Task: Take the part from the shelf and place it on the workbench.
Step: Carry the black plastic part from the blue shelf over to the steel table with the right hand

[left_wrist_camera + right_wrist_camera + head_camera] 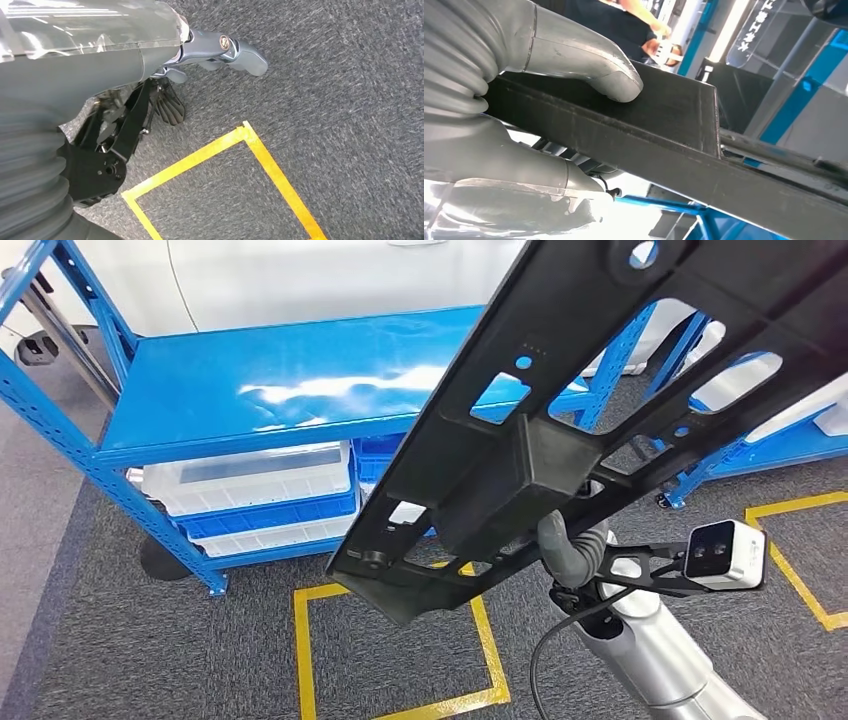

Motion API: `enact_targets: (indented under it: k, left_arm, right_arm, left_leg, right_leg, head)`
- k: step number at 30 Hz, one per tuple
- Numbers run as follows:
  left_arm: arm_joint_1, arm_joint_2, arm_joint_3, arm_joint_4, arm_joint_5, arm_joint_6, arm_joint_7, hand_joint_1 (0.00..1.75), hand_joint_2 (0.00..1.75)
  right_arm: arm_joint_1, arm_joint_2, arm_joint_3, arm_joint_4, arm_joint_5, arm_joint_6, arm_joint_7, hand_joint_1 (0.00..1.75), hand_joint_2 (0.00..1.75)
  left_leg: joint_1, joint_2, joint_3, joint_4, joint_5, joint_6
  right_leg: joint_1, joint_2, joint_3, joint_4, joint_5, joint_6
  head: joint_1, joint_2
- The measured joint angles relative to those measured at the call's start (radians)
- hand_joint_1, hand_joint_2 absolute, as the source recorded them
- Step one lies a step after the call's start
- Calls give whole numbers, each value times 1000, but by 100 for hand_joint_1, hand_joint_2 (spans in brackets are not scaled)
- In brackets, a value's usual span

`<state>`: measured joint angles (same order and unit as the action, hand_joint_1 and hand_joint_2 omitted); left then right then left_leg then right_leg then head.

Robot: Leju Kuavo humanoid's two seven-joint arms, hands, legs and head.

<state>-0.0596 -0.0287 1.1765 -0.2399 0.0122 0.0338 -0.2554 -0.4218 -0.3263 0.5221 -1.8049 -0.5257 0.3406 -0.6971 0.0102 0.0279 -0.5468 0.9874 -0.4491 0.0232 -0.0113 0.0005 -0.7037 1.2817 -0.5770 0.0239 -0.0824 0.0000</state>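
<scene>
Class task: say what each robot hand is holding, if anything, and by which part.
The right robot hand grips the long black perforated plastic part by its boxy middle block. The left robot hand holds nothing.

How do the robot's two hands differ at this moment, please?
The right hand grips the long black plastic part, thumb pressed on its boxy middle; the left hand holds nothing. The right hand is raised beside the blue metal shelf, while the left hand hangs over grey carpet with yellow tape. Both have grey thumbs.
</scene>
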Motion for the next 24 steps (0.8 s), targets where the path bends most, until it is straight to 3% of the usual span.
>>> enact_targets:
  k: [1, 2, 3, 5, 7, 9, 11, 14, 15, 16, 17, 18, 20, 22, 24]
  left_arm:
    - [0, 0, 1, 0, 0, 0, 0, 0, 175]
    - [0, -1, 2, 0, 0, 0, -1, 0, 175]
    - [0, -3, 3, 0, 0, 0, -1, 0, 175]
    - [0, -5, 6, 0, 0, 2, -1, 0, 175]
    - [0, -6, 11, 0, 0, 5, -2, 0, 175]
    - [-1, -6, 17, 0, 0, 7, -1, 0, 175]
    - [-1, -7, 22, 0, 0, 9, 6, 0, 175]
    - [0, -8, 30, 0, -1, 20, 17, 0, 175]
    - [1, -8, 34, 0, -1, 25, 20, 0, 175]
    - [1, -8, 37, 0, -2, 32, 23, 0, 175]
    - [2, -9, 41, 0, -2, 37, 26, 0, 175]
    - [2, -9, 45, 0, -1, 42, 27, 0, 175]
    - [3, -9, 51, 0, -1, 46, 29, 0, 175]
    - [5, -9, 55, -1, -1, 47, 25, 0, 175]
    - [4, -9, 56, -1, -1, 47, 20, 0, 175]
  right_arm:
    - [12, -2, -8, 0, 6, 17, 0, 175, 175]
    - [25, -4, -19, -2, 15, 36, 0, 175, 175]
    - [37, -4, -31, -6, 27, 55, 0, 175, 175]
    - [55, -3, -56, -15, 53, 93, 0, 175, 175]
    - [78, 2, -84, -25, 80, 135, 0, 175, 175]
    - [105, 11, -115, -32, 109, 175, 0, 175, 175]
    - [121, 26, -144, -38, 131, 207, 0, 175, 175]
    - [137, 52, -169, -41, 144, 237, 0, 175, 175]
    - [143, 57, -175, -41, 146, 245, 0, 175, 175]
    - [150, 60, -180, -41, 148, 253, 0, 175, 175]
    - [155, 62, -186, -42, 151, 263, 0, 175, 175]
    - [160, 66, -193, -43, 155, 274, 0, 175, 175]
    - [169, 76, -208, -46, 169, 297, 0, 175, 175]
    - [176, 92, -224, -48, 190, 313, 0, 175, 175]
    - [183, 107, -239, -49, 213, 316, 0, 175, 175]
  left_leg:
    - [0, 4, -1, 1, 0, 0]
    - [0, 9, -1, 3, -2, -2]
    - [0, 15, 0, 6, -4, -4]
    - [-4, 25, -1, 14, -10, -13]
    - [-10, 39, -1, 19, -15, -23]
    - [-10, 53, -1, 20, -20, -34]
    - [-6, 34, -13, 55, -50, -46]
    - [-2, -11, -93, 239, -146, -54]
    - [-2, -15, -118, 293, -162, -54]
    - [-2, -17, -129, 315, -159, -52]
    - [-3, -19, -121, 296, -136, -48]
    - [-4, -27, -96, 241, -100, -42]
    - [-5, -67, -35, 103, -37, -25]
    - [-7, -94, -4, 34, -21, -17]
    - [-7, -81, 2, 20, -19, -15]
  right_leg:
    - [-2, -1, -5, 9, 9, 2]
    - [-4, -4, 10, -22, 36, 3]
    - [-5, -15, 41, -86, 73, 3]
    - [0, -50, 99, -211, 121, -4]
    - [7, -62, 113, -253, 126, -18]
    - [8, -43, 109, -256, 129, -32]
    - [5, -24, 108, -260, 135, -45]
    - [5, 7, 105, -261, 139, -55]
    - [6, 18, 105, -261, 140, -55]
    - [7, 29, 104, -260, 140, -56]
    - [9, 41, 105, -259, 141, -56]
    - [10, 53, 105, -258, 141, -56]
    - [12, 75, 105, -256, 142, -53]
    - [9, 96, 98, -254, 146, -43]
    - [5, 113, 91, -256, 152, -30]
  head:
    - [0, 0]
    - [0, 0]
    - [0, 0]
    - [0, 0]
    - [0, 0]
    - [0, 0]
    - [0, 0]
    - [0, 0]
    - [0, 0]
    - [0, 0]
    - [0, 0]
    - [0, 0]
    - [0, 0]
    - [0, 0]
    - [0, 0]
